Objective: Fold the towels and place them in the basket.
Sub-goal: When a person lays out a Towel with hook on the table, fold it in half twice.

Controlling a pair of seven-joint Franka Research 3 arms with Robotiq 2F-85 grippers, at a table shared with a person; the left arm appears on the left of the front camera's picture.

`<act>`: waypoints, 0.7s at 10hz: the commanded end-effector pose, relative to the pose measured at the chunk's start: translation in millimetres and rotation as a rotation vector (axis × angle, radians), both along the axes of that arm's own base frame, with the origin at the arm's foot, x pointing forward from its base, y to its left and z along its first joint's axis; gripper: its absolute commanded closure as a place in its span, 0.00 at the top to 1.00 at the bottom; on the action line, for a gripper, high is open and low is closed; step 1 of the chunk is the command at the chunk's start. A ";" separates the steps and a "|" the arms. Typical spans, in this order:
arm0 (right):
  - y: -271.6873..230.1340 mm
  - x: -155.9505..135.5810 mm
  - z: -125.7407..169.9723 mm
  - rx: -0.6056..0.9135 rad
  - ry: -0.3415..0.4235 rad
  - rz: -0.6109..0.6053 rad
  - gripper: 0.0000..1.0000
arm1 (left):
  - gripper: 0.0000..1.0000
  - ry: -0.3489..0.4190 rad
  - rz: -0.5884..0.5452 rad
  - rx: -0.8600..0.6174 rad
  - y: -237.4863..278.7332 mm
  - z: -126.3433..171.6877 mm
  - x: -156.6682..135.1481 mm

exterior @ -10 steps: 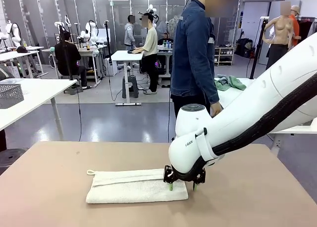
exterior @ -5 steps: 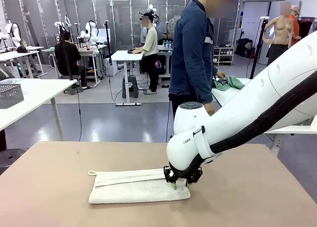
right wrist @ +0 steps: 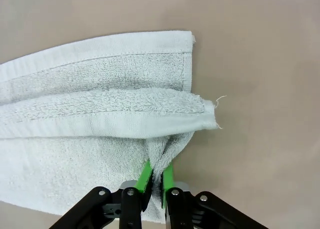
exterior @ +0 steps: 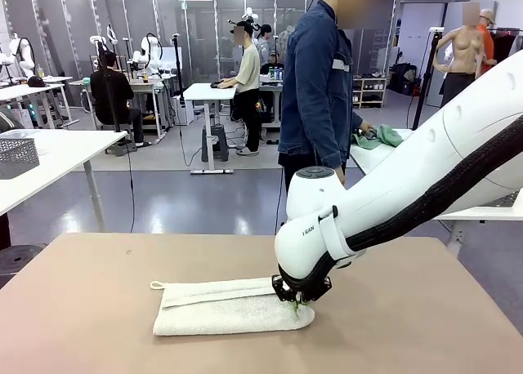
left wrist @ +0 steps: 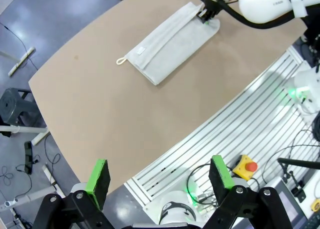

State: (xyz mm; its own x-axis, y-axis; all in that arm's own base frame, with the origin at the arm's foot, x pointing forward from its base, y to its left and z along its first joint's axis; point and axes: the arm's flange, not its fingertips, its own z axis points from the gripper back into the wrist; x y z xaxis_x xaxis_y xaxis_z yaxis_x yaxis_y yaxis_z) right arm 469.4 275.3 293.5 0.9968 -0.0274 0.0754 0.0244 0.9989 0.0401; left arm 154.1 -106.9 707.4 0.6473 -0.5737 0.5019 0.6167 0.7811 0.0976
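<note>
A pale off-white towel (exterior: 229, 309) lies folded lengthwise on the brown table (exterior: 98, 309), its corner loop at the left end. My right gripper (exterior: 299, 304) is down at the towel's right end, shut on a pinched fold of its edge. In the right wrist view the green pads (right wrist: 145, 175) squeeze that towel (right wrist: 100, 109) layer between them. My left gripper (left wrist: 159, 176) hangs open high over the table's near edge, holding nothing, far from the towel (left wrist: 170, 41) and the right gripper (left wrist: 205, 16). The basket is on a neighbouring white table.
A person in a denim jacket (exterior: 319, 88) stands beyond the table's far edge, a hand on a green cloth (exterior: 380, 135) on a white table behind. The grey mesh basket (exterior: 16, 156) sits on a neighbouring white table at far left.
My right gripper's jaws have closed on the towel's right end. The towel has shifted slightly to the right. The person has reached toward the table behind.
</note>
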 end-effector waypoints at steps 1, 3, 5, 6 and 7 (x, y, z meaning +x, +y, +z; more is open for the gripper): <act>4.4 -5.7 -11.5 -0.028 0.017 -0.043 0.00 | 1.00 -0.006 -0.006 0.001 -0.9 0.5 1.6; -5.3 -10.9 -0.8 -0.050 0.024 -0.039 0.00 | 1.00 -0.006 -0.006 0.001 -0.9 0.5 1.6; -38.1 -22.5 34.1 -0.060 0.029 0.002 0.00 | 1.00 -0.006 -0.006 0.001 -0.9 0.5 1.6; -47.7 -29.6 55.9 -0.081 0.023 0.012 0.00 | 1.00 -0.006 -0.006 0.001 -0.9 0.5 1.6; -50.2 -34.4 76.1 -0.114 0.012 0.026 0.00 | 1.00 -0.006 -0.006 0.001 -0.9 0.5 1.6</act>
State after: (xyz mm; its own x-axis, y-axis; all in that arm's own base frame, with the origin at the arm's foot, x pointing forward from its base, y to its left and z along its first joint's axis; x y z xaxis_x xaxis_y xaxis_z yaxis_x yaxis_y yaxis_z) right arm 444.4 233.0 346.4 0.9983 -0.0262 0.0519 0.0282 0.9989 -0.0381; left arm 154.2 -106.9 707.4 0.6476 -0.5736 0.5016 0.6165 0.7813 0.0976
